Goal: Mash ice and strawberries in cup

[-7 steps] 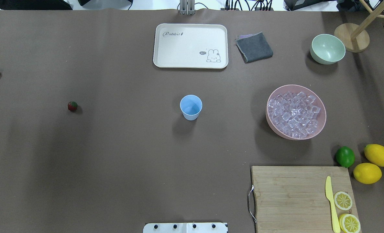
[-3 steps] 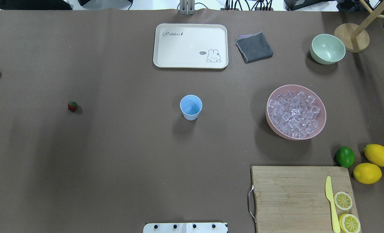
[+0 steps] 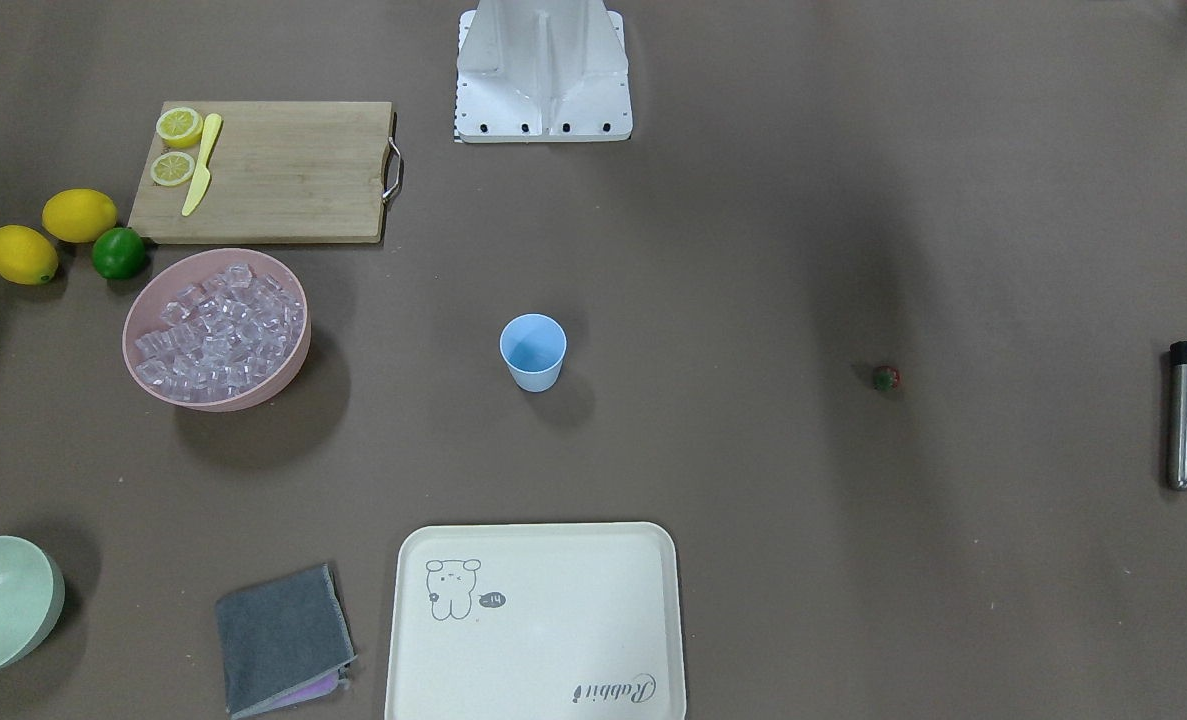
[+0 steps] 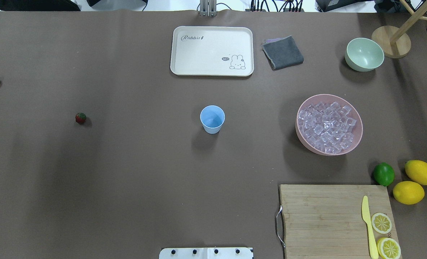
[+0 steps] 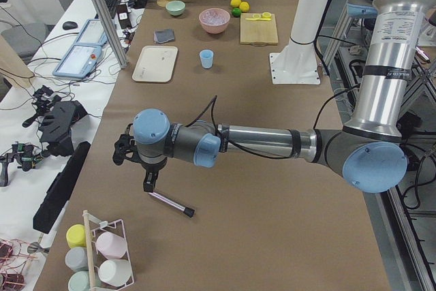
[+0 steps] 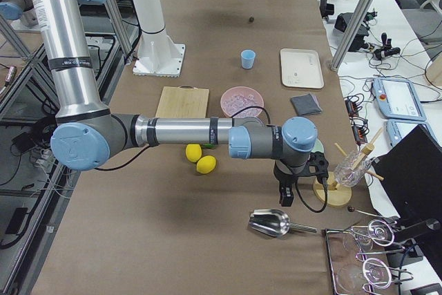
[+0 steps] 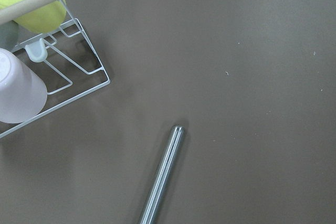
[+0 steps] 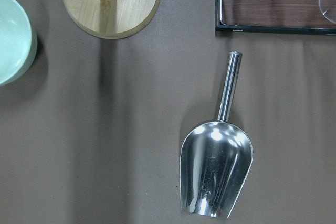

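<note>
Across the last second nothing on the brown table (image 4: 127, 180) has shifted: every object lies where it did, and neither arm reaches into the overhead view. By my judgement, the task has not begun in any visible way.

The left arm (image 5: 259, 144) stretches out to the table's left end, where the left gripper (image 5: 148, 183) hangs high above a steel muddler (image 3: 1181, 415) with a black cap. The right arm (image 6: 179, 130) reaches to the right end, where the right gripper (image 6: 284, 197) hangs over a metal scoop (image 8: 215, 174). Whether either pair of fingers is spread or pressed together cannot be told, since the wrist cameras show no fingertips.

The pink bowl (image 4: 301, 141), heaped with ice (image 4: 326, 126), sits toward the right end. The light blue cup (image 4: 212, 119) stands upright and empty at the table's centre. The strawberry (image 4: 80, 118) lies alone toward the left end, well apart from the cup.

Both arms seem posed to pick up tools. Ice and fruit must both reach the cup before any mashing.
</note>
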### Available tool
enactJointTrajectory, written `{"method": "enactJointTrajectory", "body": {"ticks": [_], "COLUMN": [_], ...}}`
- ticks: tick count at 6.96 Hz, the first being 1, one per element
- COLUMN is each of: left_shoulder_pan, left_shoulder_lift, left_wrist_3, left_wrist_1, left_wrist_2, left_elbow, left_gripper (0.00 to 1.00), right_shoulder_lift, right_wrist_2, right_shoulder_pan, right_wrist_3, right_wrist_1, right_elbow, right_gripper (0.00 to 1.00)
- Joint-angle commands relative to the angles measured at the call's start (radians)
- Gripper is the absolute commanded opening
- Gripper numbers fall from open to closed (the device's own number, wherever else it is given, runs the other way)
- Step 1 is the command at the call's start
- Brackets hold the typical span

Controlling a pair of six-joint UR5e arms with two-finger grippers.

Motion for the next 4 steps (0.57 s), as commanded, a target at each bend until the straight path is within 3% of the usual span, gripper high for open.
{"method": "enactJointTrajectory", "body": {"ticks": [1,4], "left_shoulder_pan": [0.000,-0.001], "left_shoulder_lift": [0.003,0.055], "left_wrist_3": [-0.001,-0.001], "left_wrist_1": [-0.001,-0.002], "left_wrist_2": [0.005,0.005], "left_elbow": [-0.001,-0.060], "left_gripper": [0.98,0.98], "right_shoulder_lift": [-0.007,-0.016], "right_wrist_2": [0.004,-0.007], "right_shoulder_pan": [-0.056,-0.191], "right_wrist_3": [0.011,0.043], "right_wrist_1": [-0.012,-0.035], "right_elbow": [0.118,0.287], "right_gripper": [1.00,1.00]}}
